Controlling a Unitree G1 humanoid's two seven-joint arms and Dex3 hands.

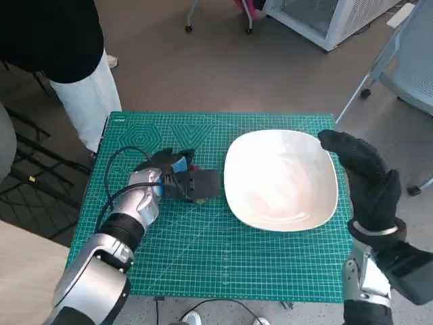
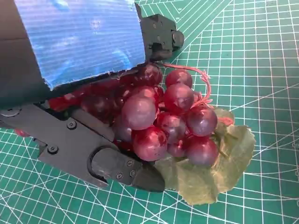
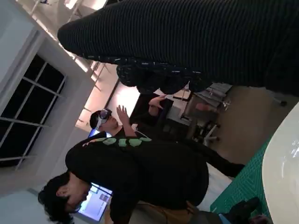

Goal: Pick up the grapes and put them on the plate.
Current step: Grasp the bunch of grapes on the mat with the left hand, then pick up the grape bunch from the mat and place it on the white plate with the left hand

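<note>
Head view: left robot hand is down on the green cutting mat that covers the tabletop, left of the plate. The grapes are mostly hidden under it here; only a hint of red shows at the fingers. The plate is white, glossy, a rounded square with a shallow dish, and has nothing on it. Right robot hand hangs above the plate's right rim in a black knit glove, fingers loosely extended and holding nothing. My guess is it's parked there to stay clear of the drop zone. A person's white trouser legs stand at the far left corner.

Left wrist view: the grapes are a dark red, shiny, translucent bunch that looks like plastic, with a thin pinkish stem loop and a dull green fabric-like leaf lying on the mat. The black fingers flank the bunch: one bar low beside it, another part on the opposite side by the blue tape. That's a side pinch, closed on the cluster. The bunch looks still on the mat, not lifted. Round slick beads could roll in the grip.

Right wrist view: the glove's ribbed knit fills the top and the fingers hardly show. The white plate edge is at one side, with a strip of mat beside it. People in black tops are in the background.
</note>
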